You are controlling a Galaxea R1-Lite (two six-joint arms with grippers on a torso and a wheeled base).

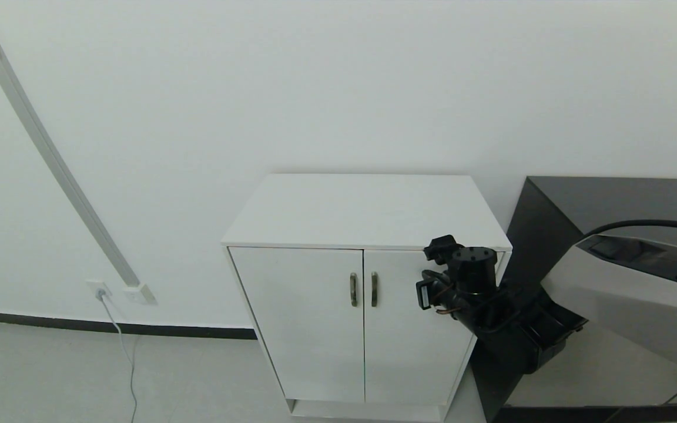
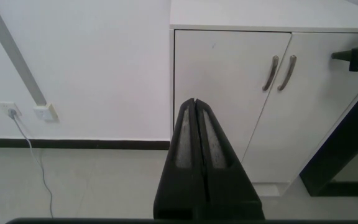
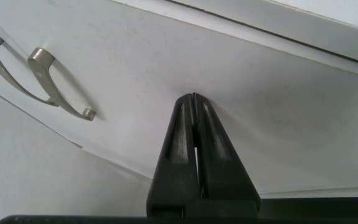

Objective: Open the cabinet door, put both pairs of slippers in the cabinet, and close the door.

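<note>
- Cabinet (image 1: 365,211): white, two doors, standing on the floor (image 1: 80,376) with its back to the wall (image 1: 315,88). Its foot is cut off by the lower edge of the head view.
- Left door (image 1: 303,323) and right door (image 1: 403,352): both closed, flush, with a thin seam between them.
- Handles: the left handle (image 1: 353,289) and right handle (image 1: 374,289) are upright metal bars set side by side at the seam, in the upper half of the doors.
- Right arm (image 1: 473,294): in front of the right door, near the cabinet's upper right corner. Its wrist covers that part of the door and hides the fingers from the head camera.
- Right gripper (image 3: 194,98): fingers pressed together, tip pointing at the face of the right door, away from the handles. The tip is very close to the panel; contact appears possible but cannot be confirmed.
- Left gripper (image 2: 194,102): fingers pressed together, holding nothing, in the air in front of the cabinet's left edge and well apart from it.
- Black unit (image 1: 609,200): just beside the cabinet's right side, partly covered by the right arm and cut off by the frame edge.
- Wall fittings: a socket (image 1: 99,289) with a cable (image 1: 124,346) hanging to the floor, and slanted trunking (image 1: 50,153) above it, left of the cabinet.
</note>
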